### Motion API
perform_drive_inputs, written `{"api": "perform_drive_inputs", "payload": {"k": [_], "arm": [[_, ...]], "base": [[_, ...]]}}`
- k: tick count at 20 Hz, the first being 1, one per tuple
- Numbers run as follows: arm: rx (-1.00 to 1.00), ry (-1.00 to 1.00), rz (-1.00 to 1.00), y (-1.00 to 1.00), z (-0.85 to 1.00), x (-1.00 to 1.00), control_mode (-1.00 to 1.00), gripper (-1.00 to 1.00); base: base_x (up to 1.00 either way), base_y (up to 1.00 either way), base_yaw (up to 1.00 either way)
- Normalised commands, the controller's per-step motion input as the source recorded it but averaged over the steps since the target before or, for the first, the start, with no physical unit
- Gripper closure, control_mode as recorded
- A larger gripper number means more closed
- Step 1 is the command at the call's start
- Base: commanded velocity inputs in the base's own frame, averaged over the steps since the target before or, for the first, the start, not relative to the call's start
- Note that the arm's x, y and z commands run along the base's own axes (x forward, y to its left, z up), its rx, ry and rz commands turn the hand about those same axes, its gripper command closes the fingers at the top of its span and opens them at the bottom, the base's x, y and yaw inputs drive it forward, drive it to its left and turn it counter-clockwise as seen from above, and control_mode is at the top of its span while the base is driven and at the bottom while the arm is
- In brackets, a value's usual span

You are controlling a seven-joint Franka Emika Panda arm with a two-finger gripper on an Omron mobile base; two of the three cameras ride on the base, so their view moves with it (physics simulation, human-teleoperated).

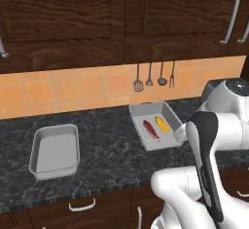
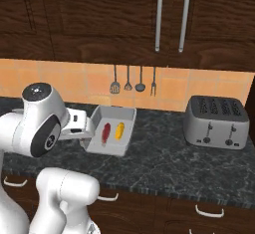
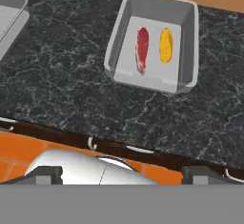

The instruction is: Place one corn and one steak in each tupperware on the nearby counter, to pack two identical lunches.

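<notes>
Hand view, right tupperware (image 3: 189, 37) holding steak (image 3: 142, 49) beside corn (image 3: 166, 45), fingers (image 3: 45, 174) spread wide, gripping nothing

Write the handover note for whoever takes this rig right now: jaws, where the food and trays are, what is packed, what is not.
Gripper: jaws open, holding nothing, pulled back above the counter's front edge.
Right tupperware: one steak and one corn lie side by side on its floor, apart. This lunch looks packed.
Left tupperware: nothing in it yet.
The second corn and second steak are not on this stretch of counter in these views; they need finding first.
Left to do: fetch one corn and one steak and set them in the left tupperware.
</notes>
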Motion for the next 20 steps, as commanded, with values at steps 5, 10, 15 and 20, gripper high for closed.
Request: {"api": "perform_drive_inputs", "payload": {"k": [5,10,15,20], "arm": [[0.00,-0.03,0.00,0.00,0.12,-0.37,-1.00,-1.00],[0.00,0.00,0.00,0.00,0.00,-0.02,1.00,-1.00],[0.00,0.00,0.00,0.00,0.00,0.00,1.00,-1.00],[0.00,0.00,0.00,0.00,0.00,0.00,1.00,-1.00]], "base": [[0.00,0.00,0.00],[-0.10,-0.05,-0.01],[-0.98,-0.79,-0.27],[-0.90,-0.94,-0.34]]}}
